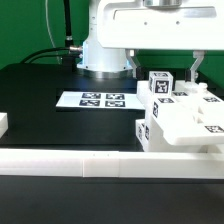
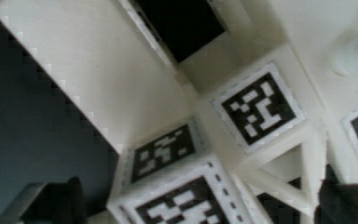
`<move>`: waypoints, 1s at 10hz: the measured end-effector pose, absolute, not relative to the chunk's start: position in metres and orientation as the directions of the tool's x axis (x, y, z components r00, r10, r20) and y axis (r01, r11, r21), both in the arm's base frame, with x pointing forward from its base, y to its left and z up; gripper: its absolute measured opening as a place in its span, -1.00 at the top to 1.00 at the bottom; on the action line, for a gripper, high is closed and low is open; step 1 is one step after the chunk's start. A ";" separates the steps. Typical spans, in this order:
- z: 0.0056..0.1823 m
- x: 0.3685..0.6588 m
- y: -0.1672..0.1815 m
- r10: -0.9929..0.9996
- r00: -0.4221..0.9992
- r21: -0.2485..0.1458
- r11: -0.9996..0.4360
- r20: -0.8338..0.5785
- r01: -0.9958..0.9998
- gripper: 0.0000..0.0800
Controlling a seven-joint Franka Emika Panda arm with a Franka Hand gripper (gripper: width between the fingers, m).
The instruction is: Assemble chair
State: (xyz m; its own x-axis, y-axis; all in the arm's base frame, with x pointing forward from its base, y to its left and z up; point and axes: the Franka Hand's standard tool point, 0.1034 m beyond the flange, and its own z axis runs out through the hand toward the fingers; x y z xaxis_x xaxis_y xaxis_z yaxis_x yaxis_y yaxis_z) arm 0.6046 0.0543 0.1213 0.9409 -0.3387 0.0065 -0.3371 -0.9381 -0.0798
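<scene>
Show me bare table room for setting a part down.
Free: black tabletop between the flat white marker board and the long low white border wall, toward the exterior view's left. Crowded: the exterior view's right, where the matte white blocky chair parts cluster under the jaws.

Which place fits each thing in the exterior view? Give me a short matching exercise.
Things:
1. marker board
2. chair parts
3. border wall
4. hand

Places:
A. along the near edge of the table
B. above the chair parts, open
C. flat on the table, at the view's left of the chair parts
D. at the view's right, against the border wall

Pairs: 1-C, 2-D, 3-A, 4-B
</scene>
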 end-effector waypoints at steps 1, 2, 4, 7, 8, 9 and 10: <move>0.121 0.605 0.054 -0.277 0.961 -0.079 -0.958 0.011 -0.275 -0.62; 0.120 0.605 0.051 -0.209 0.978 -0.078 -0.975 0.016 -0.207 -0.62; 0.119 0.604 0.049 -0.084 0.996 -0.074 -0.994 0.023 -0.082 -0.62; 0.118 0.604 0.048 -0.027 0.999 -0.073 -0.997 0.027 -0.025 0.05; 0.118 0.604 0.048 -0.026 0.999 -0.073 -0.997 0.027 -0.024 0.05; 0.118 0.604 0.048 -0.035 0.999 -0.074 -0.997 0.026 -0.033 0.29; 0.118 0.604 0.048 -0.056 0.998 -0.074 -0.996 0.025 -0.054 0.29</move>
State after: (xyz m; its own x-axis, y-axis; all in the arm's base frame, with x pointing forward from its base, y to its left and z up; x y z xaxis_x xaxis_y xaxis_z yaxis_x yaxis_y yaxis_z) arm 0.6040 0.0483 0.1181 0.9981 -0.0562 0.0247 -0.0543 -0.9958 -0.0743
